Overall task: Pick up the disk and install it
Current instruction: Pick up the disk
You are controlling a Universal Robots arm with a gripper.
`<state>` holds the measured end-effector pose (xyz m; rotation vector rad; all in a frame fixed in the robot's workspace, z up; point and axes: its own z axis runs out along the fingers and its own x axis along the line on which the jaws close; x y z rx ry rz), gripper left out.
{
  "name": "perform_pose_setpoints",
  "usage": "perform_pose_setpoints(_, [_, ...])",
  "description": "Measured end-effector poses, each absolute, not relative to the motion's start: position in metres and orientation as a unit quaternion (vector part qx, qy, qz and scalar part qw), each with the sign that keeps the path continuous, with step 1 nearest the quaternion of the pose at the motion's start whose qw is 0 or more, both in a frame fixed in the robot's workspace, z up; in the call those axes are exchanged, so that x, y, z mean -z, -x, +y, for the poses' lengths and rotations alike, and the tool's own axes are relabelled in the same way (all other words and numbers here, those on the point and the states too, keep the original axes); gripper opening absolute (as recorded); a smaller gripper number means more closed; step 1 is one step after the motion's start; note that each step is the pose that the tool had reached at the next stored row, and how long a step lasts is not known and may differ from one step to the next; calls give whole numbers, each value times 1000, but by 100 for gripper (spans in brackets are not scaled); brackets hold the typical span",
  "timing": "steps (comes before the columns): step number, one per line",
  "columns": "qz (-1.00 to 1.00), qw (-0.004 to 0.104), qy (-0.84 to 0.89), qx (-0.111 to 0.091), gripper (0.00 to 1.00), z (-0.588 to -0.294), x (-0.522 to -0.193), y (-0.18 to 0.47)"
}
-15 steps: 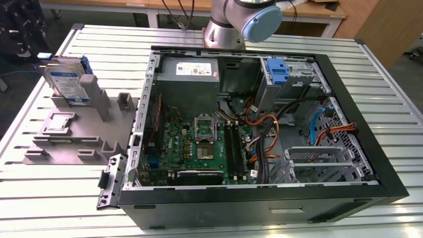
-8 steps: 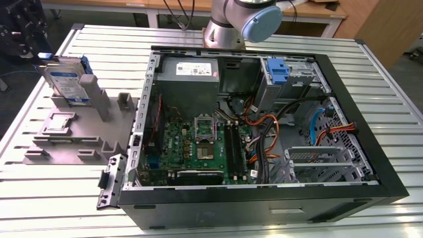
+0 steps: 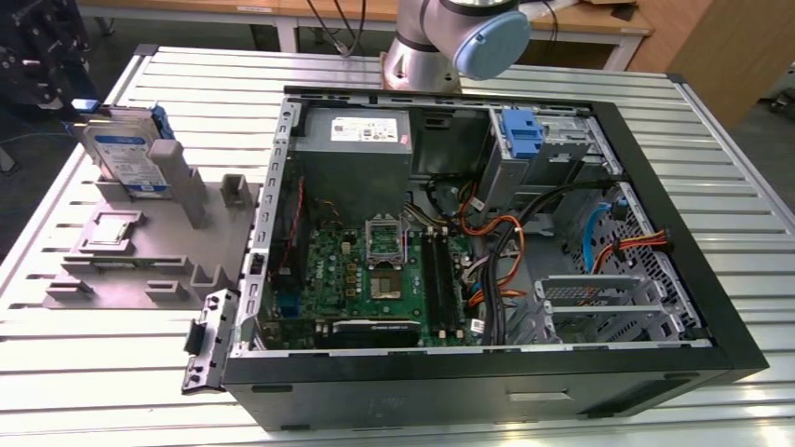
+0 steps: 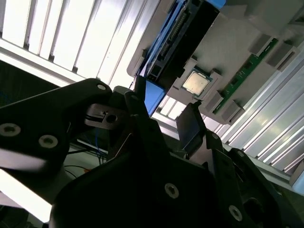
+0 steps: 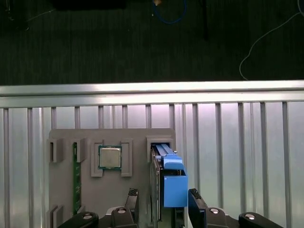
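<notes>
Well, the disk (image 3: pixel 128 154) stands on edge in a grey fixture (image 3: pixel 137 256) in the upper left of the exterior view. The fixture sits on the ribbed metal desk (image 3: pixel 708 130), just beside the open computer case (image 3: pixel 497 377) that takes up the middle of that frame. From there I can see a white-and-blue label on the disk's face, and a white sticker on the grey power supply (image 3: pixel 354 140) inside the case. I cannot make out the writing on either. A bare blue clip (image 3: pixel 522 135) sits further toward the upper right.

Both wrist views add something else: the jaws are parted and straddle the disk's blue bracket, one on each side, clamping nothing. Whether either one touches it I cannot tell. They also show a processor chip (image 5: pixel 109 157) and a green memory stick (image 5: pixel 75 178) lying in the fixture's slots near the disk.
</notes>
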<state>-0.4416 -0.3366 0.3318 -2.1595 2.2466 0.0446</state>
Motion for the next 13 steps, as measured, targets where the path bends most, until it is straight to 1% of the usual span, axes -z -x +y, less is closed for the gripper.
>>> perform_pose_setpoints(13, [721, 12, 693, -14, 53, -330, -323, 449])
